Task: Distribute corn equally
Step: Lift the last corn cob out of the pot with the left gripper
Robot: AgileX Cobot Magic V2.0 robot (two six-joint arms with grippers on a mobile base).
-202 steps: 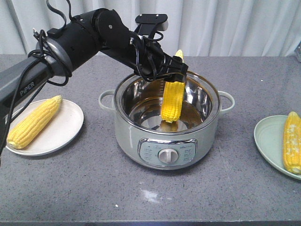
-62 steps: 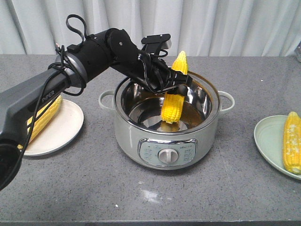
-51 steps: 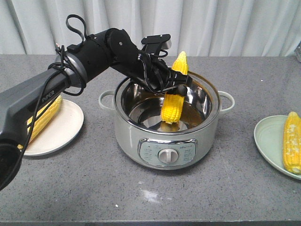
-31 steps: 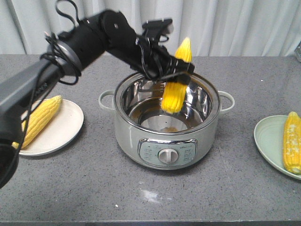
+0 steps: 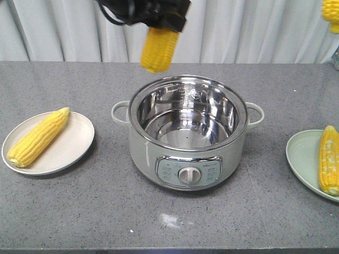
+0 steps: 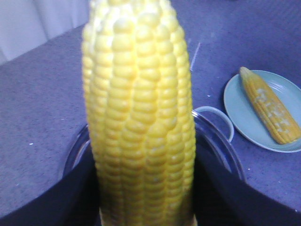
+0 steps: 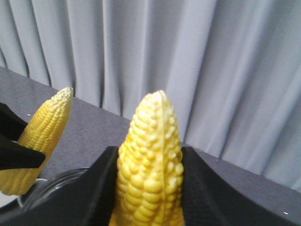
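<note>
Nearest to me on the counter (image 5: 106, 211) stood the pot (image 5: 188, 153), and that was where the change showed. Its steel bowl was empty, with only reflections on the bottom. Half a second earlier my left tool (image 5: 161, 22) had been holding the lifted cob (image 5: 158, 48) low over the rim. By this moment it had carried the cob right up and out, so it hung blunt end down above the far left edge of the pot, well clear of the metal. The left wrist view showed that tool clamped on the cob's sides, with the pot's mouth below it.

To either side of the pot, both plates were already served. The white plate (image 5: 74, 143) on my left carried the plate cob (image 5: 37, 136), lying aslant with its tip toward the pot. The arm no longer hid it. The green plate (image 5: 303, 159) on my right carried the pale cob (image 5: 328, 159), with whitish patches along it.

Farther back and higher, something new had come into the top right corner of the front view. It was the second raised cob (image 7: 150, 155), gripped tip-up between the fingers of my right tool (image 7: 149, 193) against the curtain (image 5: 254, 32).

I judged the emptying of the pot finished. With one cob on each plate and one in each tool, all that seemed left was to lay one held cob on each plate, which would give two apiece. The main risk looked to be a held cob rolling off onto the counter as it was let go beside the one already lying there.
</note>
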